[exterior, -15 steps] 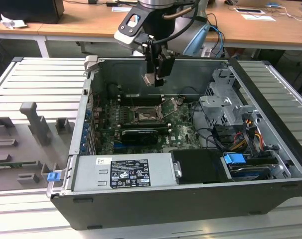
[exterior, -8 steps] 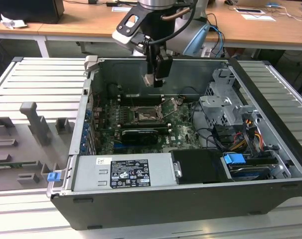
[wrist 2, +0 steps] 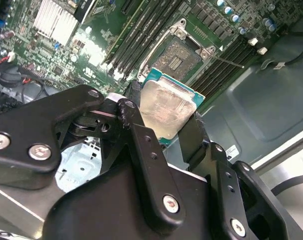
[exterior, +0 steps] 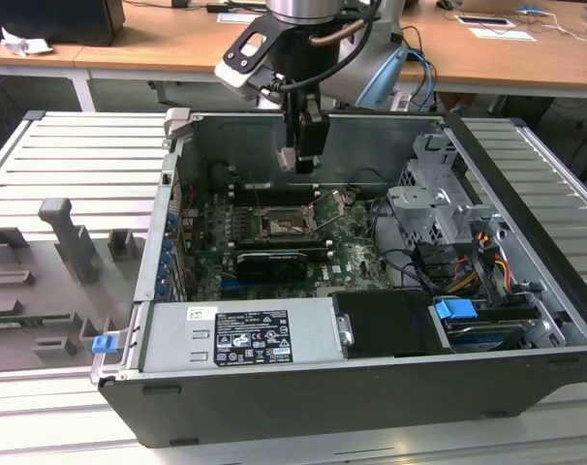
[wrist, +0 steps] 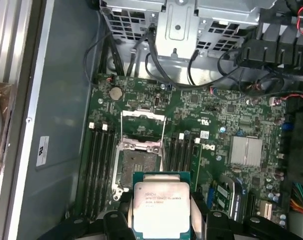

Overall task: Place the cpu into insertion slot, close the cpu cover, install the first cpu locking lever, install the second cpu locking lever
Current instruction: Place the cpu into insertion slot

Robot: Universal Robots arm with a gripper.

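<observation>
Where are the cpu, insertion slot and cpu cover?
cpu (wrist: pixel 161 206), first wrist view, metal top.
insertion slot (wrist: pixel 139 161), first wrist view, dark pin field.
cpu cover (wrist: pixel 143 114), first wrist view, frame's raised edge.

silver-topped cpu (wrist: pixel 161 205), green-edged, held aloft in the pincer (wrist 2: pixel 164 117), apart from the bare insertion slot (wrist: pixel 139 167); cpu cover (wrist: pixel 143 115) swung open.

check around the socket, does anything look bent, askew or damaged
Nothing stands out. The cpu sits squarely in the gripper, not yet in the insertion slot. The slot's pin field is bare and the cpu cover is swung open.
</observation>
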